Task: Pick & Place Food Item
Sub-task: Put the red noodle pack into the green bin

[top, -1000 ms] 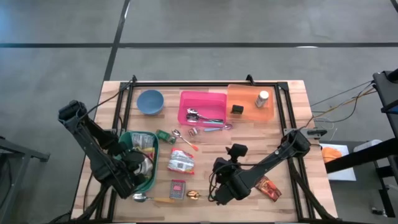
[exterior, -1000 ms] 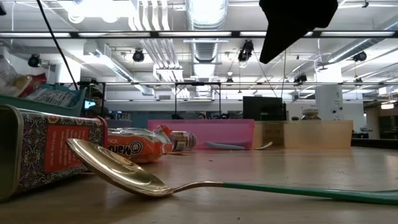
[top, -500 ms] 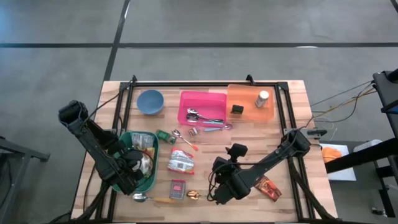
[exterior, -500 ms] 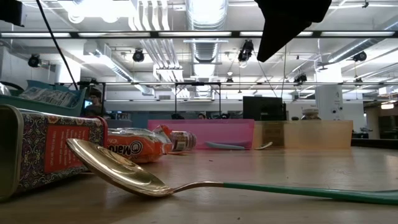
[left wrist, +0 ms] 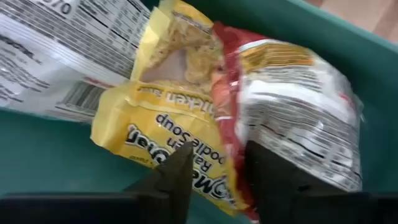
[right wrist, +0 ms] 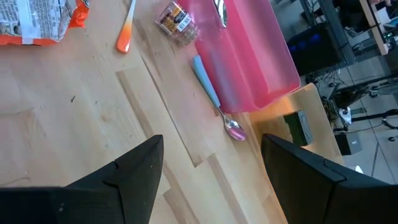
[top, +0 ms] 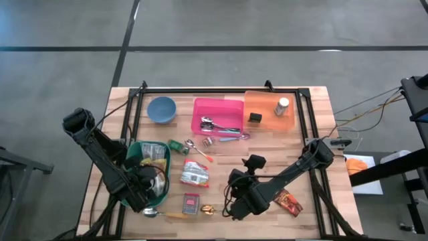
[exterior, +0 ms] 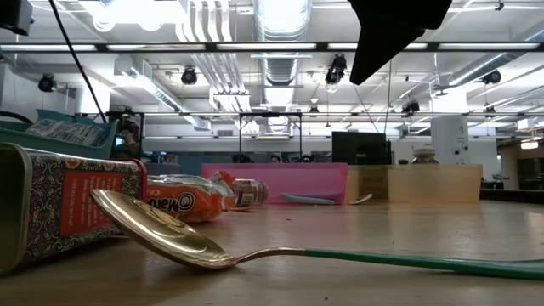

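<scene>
noodle packet (left wrist: 186, 124) in bin (top: 162, 191), snack bag (top: 195, 173) right of bin

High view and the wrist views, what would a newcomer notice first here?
The left gripper is down inside the green bin at the table's front left, its fingers astride a yellow noodle packet. Across the table's far side sit a blue bowl, a pink tray and an orange tray.
</scene>
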Robot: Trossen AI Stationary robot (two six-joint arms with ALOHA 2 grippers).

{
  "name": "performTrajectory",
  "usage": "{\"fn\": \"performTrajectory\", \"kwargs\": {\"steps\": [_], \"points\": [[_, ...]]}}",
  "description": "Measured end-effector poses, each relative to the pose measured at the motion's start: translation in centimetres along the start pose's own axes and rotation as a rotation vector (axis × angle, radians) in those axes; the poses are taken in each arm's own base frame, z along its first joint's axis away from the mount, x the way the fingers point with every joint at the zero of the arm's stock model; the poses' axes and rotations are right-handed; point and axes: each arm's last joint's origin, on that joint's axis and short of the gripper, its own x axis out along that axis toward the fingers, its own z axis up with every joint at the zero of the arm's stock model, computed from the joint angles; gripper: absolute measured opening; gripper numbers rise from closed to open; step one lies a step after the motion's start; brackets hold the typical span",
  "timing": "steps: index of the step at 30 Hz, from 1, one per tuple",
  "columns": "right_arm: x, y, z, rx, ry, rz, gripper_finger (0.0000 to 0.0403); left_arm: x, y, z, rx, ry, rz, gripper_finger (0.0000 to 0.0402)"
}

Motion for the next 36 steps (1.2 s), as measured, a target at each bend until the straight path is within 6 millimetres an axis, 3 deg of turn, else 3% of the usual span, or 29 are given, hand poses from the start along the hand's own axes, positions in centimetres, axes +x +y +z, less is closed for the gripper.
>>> {"fn": "performTrajectory", "kwargs": {"steps": [7,15,27,36], "points": [[0.0,0.0,0.0,0.002,0.006,0.005,0.0267,0.0,0.0,0.0,-0.002,0.020,-0.005,0.0210],[0.0,0.1,0.0,0.003,0.006,0.008,0.0267,-0.1,0.1,0.0,-0.003,0.019,-0.011,0.0249],[0.0,0.1,0.0,0.001,0.005,0.012,0.0267,-1.1,1.0,0.1,-0.054,0.013,-0.068,0.0258],[0.0,0.1,0.0,0.004,0.004,0.014,0.0267,-1.2,0.6,0.1,-0.056,0.026,-0.119,0.0258]]}}
